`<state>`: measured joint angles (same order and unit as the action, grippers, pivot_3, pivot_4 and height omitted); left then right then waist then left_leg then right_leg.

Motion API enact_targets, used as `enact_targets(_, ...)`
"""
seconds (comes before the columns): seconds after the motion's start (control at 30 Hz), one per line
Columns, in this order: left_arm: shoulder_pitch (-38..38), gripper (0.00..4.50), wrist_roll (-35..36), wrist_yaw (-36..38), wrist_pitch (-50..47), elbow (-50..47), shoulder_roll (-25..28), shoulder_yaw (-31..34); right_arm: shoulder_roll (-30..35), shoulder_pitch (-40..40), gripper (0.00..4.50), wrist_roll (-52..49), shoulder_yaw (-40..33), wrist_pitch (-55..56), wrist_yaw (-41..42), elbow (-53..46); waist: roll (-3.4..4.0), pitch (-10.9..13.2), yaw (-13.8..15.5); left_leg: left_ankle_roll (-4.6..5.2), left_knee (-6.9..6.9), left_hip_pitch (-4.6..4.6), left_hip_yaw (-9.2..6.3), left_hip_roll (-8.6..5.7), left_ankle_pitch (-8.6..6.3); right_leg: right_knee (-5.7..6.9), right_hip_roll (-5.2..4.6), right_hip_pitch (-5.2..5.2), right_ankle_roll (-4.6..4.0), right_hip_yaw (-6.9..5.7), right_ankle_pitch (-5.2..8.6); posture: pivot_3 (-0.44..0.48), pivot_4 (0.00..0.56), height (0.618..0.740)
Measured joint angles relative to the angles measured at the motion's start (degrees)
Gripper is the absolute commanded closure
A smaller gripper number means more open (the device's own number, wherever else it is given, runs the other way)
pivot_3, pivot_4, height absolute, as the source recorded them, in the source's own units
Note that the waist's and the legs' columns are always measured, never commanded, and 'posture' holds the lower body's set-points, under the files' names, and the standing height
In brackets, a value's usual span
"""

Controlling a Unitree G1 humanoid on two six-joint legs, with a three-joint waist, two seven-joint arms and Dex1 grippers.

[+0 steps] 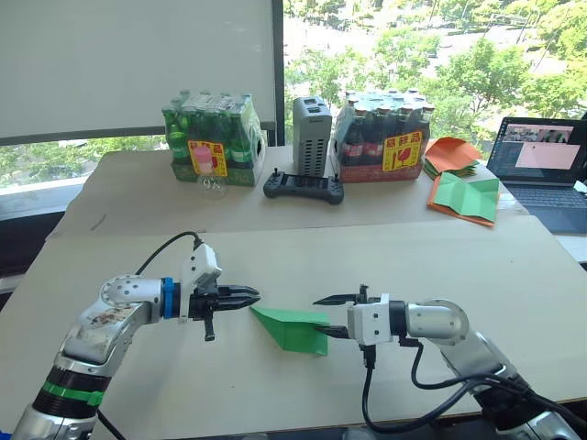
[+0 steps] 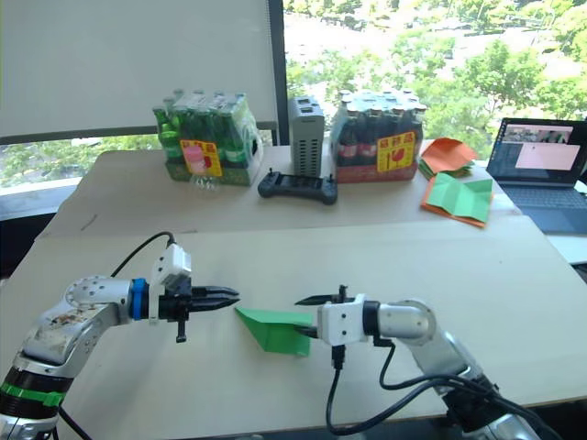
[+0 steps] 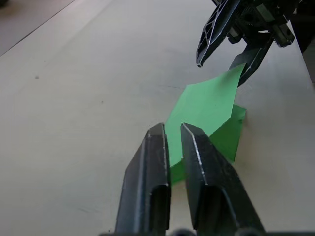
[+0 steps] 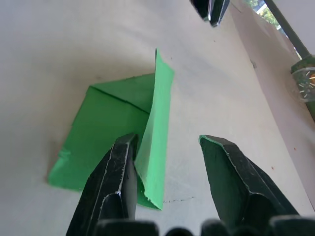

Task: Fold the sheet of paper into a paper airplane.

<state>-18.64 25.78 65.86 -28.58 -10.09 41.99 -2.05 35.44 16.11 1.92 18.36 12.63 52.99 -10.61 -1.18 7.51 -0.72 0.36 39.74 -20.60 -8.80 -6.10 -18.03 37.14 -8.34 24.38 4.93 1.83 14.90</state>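
Paper point(image 1: 292, 328) lies partly folded on the table point(image 1: 459, 266) between both grippers, one flap raised. Right gripper point(image 1: 323, 313) is spread beside that flap; left gripper point(image 1: 246, 296) is clenched, empty. Next: press the flap flat.

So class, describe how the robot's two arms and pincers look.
Both arms are silver metal with looping black cables. The left pincer has black fingers, a white mount and a blue ring; its arm carries a green band. The right pincer has black fingers and a white mount.
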Motion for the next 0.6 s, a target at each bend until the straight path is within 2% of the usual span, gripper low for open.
enact_targets(0.17,-3.1,4.48,-2.3,1.0,2.1,4.5,-2.4,-4.6,-2.4,-5.1,2.24,0.2,0.0,-8.4,-3.6,-7.5,0.0,0.0,0.1,0.0,0.01,-0.01,0.0,-0.03,0.0,0.01,-0.01,0.0,0.0,0.0,0.0,0.0,0.15,0.735)
enact_targets(0.33,-3.8,4.48,-4.3,2.5,4.5,8.5,-3.8,-7.4,-2.3,-8.2,2.24,2.6,1.1,-10.0,-4.9,-7.5,0.0,0.0,0.0,0.0,0.02,-0.01,0.01,-0.04,0.0,0.02,0.0,0.02,0.0,0.0,0.0,0.0,0.15,0.735)
enact_targets(0.6,-5.4,4.48,-13.4,5.1,16.0,15.3,-4.7,-14.6,-3.3,-7.5,2.24,3.5,1.3,-10.5,-5.5,-7.4,0.0,0.0,0.0,0.0,0.02,-0.01,0.02,-0.04,0.0,0.0,0.0,0.01,0.01,0.0,0.0,0.0,0.15,0.735)
